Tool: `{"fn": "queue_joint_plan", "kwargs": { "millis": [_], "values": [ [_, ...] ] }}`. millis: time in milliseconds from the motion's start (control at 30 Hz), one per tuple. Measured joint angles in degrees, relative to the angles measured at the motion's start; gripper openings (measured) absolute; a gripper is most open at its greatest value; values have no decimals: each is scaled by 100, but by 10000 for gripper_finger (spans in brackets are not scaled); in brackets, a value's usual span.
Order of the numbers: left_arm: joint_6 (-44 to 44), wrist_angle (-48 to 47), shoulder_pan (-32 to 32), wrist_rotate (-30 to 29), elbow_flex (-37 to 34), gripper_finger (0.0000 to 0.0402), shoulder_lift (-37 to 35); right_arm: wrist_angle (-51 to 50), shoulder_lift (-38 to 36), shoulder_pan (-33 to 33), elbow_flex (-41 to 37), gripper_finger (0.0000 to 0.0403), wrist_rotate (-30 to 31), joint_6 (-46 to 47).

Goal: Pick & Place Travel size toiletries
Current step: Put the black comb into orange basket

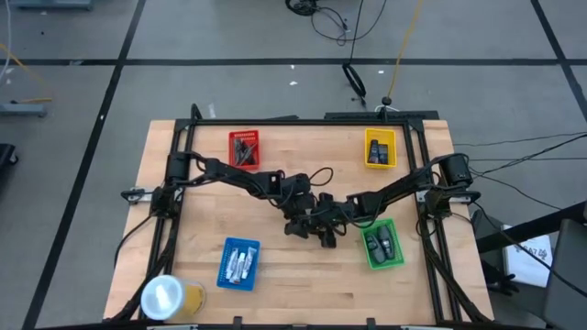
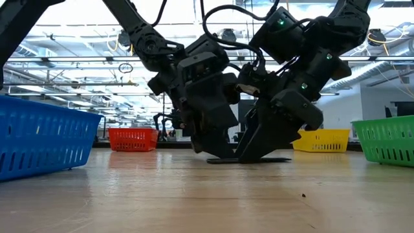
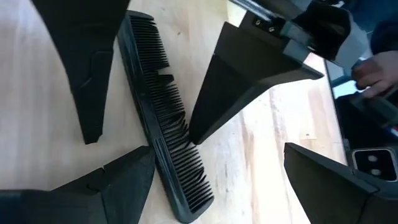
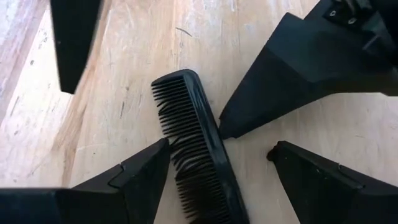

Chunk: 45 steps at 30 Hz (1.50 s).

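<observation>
A black comb lies flat on the wooden table near its middle, also seen in the right wrist view as the comb and as a thin dark strip in the low view. Both grippers reach down to it, fingertips at table height. My left gripper is open, with one finger beside the comb's spine and the other well off to the side. My right gripper is open, with one finger at the comb's teeth and the other past the spine. My left gripper meets the comb only with one fingertip, set against the spine edge about midway along it, slanting down from the table's left. The comb stays flat on the table. My right gripper meets it with one fingertip at the teeth side, slanting down from the right; the other finger stands clear.
A red tray and a yellow tray stand at the back. A blue tray with white tubes and a green tray with dark pieces stand in front. A yellowish roll lies at the front left corner. A person's hand shows beyond the table.
</observation>
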Motion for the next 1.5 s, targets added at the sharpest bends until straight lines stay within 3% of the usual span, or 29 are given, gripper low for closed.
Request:
{"fn": "queue_joint_plan", "kwargs": {
  "millis": [733, 900, 1233, 1500],
  "values": [
    [-327, 459, 0, 340, 17, 349, -17, -11, 2, 0, 2, 268, 4, -169],
    [-260, 454, 0, 366, 22, 349, -20, -7, 9, 54, 2, 208, -27, -307],
    [67, 350, 15, 178, 35, 349, -48, -64, 13, 57, 2, 15, -427, -430],
    [303, -223, 357, -173, 42, 349, -281, -93, -179, 48, 2, 4, -552, -454]
  ]
}}
